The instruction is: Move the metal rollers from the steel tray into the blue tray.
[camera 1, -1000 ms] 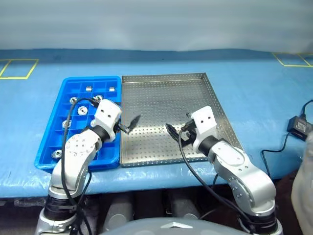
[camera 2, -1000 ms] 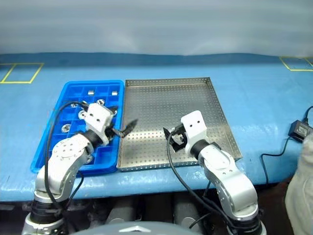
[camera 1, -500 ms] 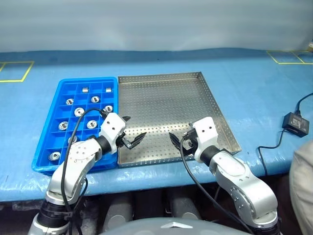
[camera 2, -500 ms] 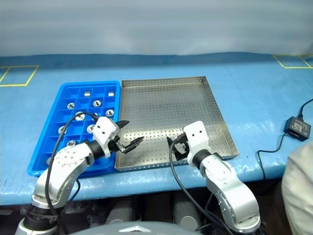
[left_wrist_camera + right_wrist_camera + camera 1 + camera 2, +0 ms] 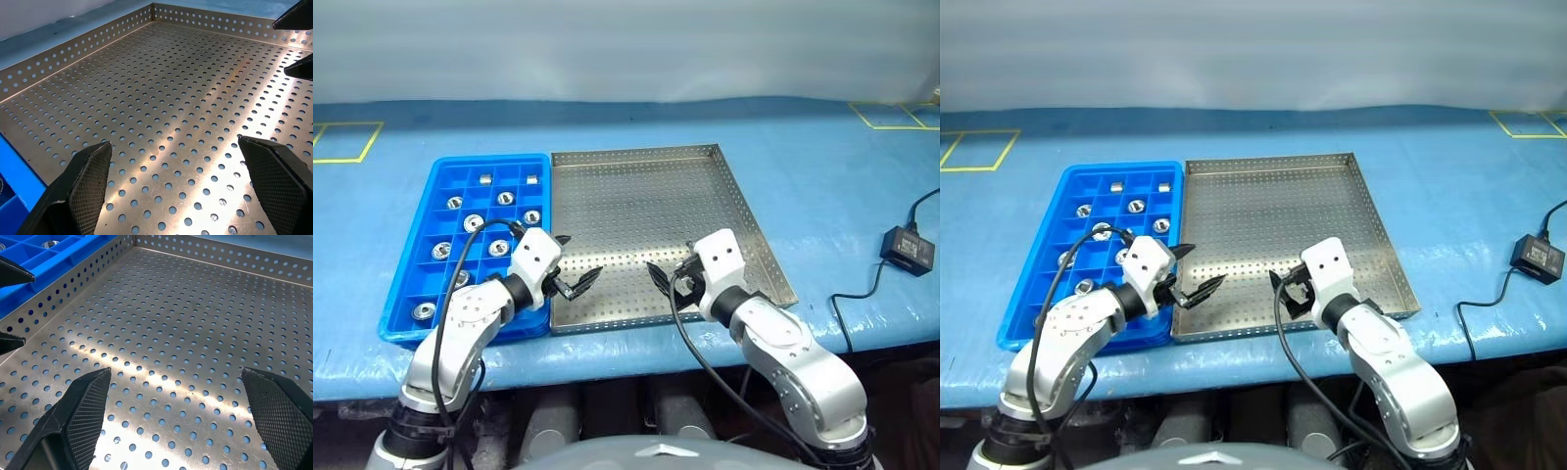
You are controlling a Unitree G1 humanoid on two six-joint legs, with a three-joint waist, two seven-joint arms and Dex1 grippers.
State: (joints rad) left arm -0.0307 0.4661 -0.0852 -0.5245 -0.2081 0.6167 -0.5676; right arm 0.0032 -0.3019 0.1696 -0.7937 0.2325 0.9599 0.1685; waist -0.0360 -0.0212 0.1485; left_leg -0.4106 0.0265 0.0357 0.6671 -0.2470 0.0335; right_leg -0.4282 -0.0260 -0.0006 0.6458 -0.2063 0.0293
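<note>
The steel tray lies mid-table, and its perforated floor is bare wherever it shows. Beside it on the left sits the blue tray, with several metal rollers resting singly in its compartments. My left gripper hovers open over the steel tray's near left corner, right beside the blue tray's rim. Facing it, my right gripper hangs open over the near middle of the steel tray. Both wrist views look across bare perforated floor between wide-spread fingers, with nothing between them.
A black power adapter with its cable lies on the blue table cover at the right. Yellow tape squares mark the far corners. The table's front edge runs just below the trays.
The camera has shifted. My left gripper has sunk slightly toward the steel tray's near left corner. The person at the right edge has gone from view. Both grippers have stayed open.
</note>
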